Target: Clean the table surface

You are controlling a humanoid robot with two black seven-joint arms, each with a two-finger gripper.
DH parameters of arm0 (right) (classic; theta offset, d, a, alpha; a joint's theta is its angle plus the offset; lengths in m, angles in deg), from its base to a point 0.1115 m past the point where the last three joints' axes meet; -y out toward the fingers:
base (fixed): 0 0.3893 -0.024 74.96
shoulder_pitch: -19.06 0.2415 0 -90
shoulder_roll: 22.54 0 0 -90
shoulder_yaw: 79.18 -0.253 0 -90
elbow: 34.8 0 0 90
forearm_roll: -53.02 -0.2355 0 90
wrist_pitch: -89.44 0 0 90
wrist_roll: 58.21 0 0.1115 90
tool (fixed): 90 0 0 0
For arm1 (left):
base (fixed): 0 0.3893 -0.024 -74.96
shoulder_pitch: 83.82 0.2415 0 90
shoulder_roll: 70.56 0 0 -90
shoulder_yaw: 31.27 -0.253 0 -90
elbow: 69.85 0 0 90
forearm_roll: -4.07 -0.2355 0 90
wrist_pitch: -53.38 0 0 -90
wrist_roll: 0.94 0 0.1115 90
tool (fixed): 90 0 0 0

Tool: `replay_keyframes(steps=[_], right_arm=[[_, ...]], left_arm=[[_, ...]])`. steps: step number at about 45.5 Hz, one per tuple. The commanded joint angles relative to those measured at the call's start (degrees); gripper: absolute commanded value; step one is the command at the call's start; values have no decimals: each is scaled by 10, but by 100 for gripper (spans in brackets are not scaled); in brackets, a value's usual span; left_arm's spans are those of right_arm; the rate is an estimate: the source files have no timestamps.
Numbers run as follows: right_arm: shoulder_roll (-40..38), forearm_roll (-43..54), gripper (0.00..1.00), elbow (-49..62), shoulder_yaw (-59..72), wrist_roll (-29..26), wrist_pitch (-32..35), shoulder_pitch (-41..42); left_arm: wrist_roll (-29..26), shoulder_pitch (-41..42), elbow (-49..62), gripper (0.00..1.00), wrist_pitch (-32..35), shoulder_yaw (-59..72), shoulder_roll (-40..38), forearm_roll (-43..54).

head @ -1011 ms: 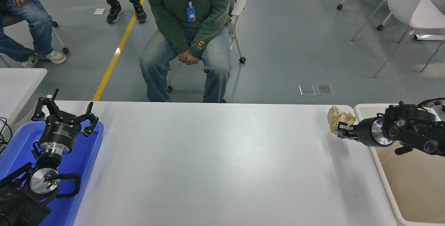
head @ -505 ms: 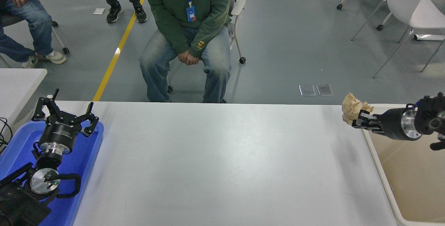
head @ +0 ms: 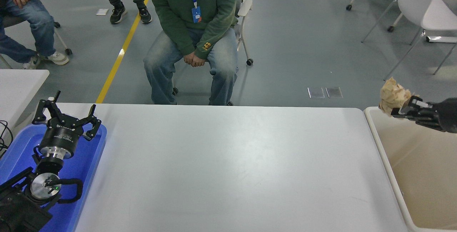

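Note:
The table surface [head: 228, 167] is a wide white-grey top filling the lower middle of the head view. My right gripper [head: 398, 109] comes in from the right edge, shut on a crumpled ball of tan paper [head: 391, 95]. It holds the paper in the air above the far end of a beige bin [head: 378, 142] beside the table's right edge. My left gripper [head: 66, 116] is parked at the lower left over a blue tray [head: 94, 157], its fingers spread open and holding nothing.
A person in a green hoodie [head: 194, 14] sits on a chair at the table's far side, hands clasped. Another seated person [head: 25, 21] is at the upper left. A smaller white table's corner [head: 19, 85] shows at the left. White chairs [head: 425, 7] stand at the upper right.
My right gripper has carried the crumpled paper up and to the right, from over the table's far right corner to above the beige bin. The left arm has not moved.

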State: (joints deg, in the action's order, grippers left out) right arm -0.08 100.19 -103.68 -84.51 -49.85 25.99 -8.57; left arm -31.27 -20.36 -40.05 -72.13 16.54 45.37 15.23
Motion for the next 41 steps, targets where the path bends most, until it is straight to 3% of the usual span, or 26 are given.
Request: replay_keyframes(steps=[1, 41], right_arm=[[-58, -20, 0, -35, -41, 10, 39, 0], [-121, -60, 0, -94, -79, 10, 72, 5]], left_arm=[[0, 0, 0, 100, 0, 0, 0, 0], [0, 0, 0, 100, 0, 0, 0, 0]])
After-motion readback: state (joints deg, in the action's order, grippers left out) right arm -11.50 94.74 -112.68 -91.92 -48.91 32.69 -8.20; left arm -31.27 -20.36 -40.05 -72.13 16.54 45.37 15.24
